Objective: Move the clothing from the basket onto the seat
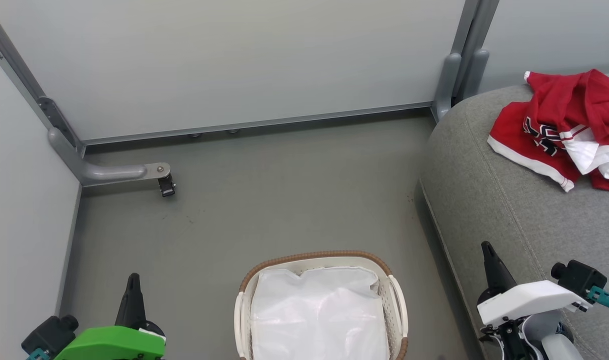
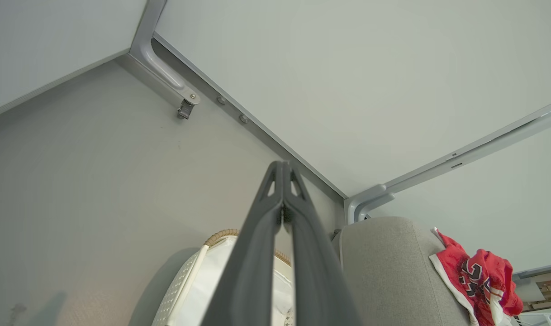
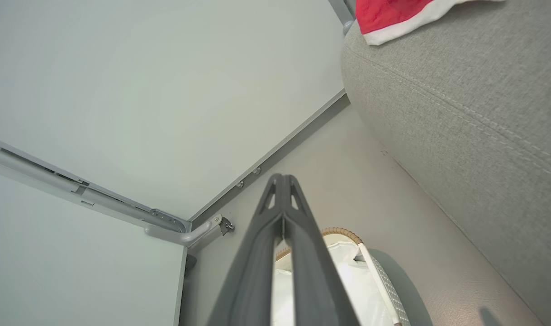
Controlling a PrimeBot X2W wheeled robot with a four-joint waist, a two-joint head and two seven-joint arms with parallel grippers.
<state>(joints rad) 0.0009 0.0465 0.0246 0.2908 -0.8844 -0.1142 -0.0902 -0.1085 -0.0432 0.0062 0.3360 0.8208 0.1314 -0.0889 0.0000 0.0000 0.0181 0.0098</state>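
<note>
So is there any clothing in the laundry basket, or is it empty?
Empty, as far as visible: the laundry basket holds just its white liner, and the red jerseys lie crumpled on the grey sofa cushion.

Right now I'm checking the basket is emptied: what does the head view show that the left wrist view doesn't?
Head view's extra: the white liner inside the basket seen from above, nothing red on the part in frame, and the right claw by the sofa cushion. Left wrist view's extra: the left claw up close, shut tip to tip on nothing. Shared: basket, cushion with the red clothing lying on it, the partition's caster.
</note>
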